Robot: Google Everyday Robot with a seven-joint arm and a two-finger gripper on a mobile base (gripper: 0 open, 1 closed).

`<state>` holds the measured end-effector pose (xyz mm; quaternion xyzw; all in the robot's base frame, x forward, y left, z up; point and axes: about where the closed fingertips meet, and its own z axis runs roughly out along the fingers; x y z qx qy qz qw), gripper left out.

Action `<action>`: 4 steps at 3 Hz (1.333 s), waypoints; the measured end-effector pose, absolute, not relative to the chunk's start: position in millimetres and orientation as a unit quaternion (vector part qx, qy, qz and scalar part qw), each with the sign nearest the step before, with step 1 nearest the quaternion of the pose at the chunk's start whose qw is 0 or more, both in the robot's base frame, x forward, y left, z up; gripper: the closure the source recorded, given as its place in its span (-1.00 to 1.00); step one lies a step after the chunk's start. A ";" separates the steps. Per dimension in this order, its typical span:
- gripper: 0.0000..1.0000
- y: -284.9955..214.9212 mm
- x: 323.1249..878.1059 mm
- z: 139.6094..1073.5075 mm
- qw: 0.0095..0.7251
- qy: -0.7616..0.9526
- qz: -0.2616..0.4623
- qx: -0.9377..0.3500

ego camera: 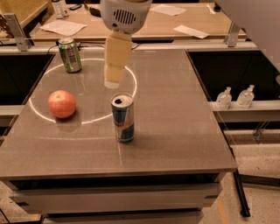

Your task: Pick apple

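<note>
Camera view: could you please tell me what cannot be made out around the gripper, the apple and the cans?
- Gripper, hanging over the table behind the blue can: its height above the table cannot be judged from this one view; the arm above is cut off by the top edge.
- Apple: its far side is hidden by its own bulk.
- Green can and blue can: label print too small to read.

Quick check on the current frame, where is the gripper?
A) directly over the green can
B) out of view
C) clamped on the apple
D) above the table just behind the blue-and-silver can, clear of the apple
D: the gripper hangs above the table just behind the blue-and-silver can, while the apple sits apart toward image left and the green can stands farther back.
</note>
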<state>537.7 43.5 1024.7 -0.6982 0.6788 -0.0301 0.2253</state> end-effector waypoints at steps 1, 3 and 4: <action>-1.00 45.1 538.1 1024.0 0.226 0.679 -0.031 -0.698; -1.00 64.0 543.0 1013.4 0.231 0.684 -0.017 -0.692; -1.00 85.0 545.6 991.0 0.205 0.670 -0.006 -0.714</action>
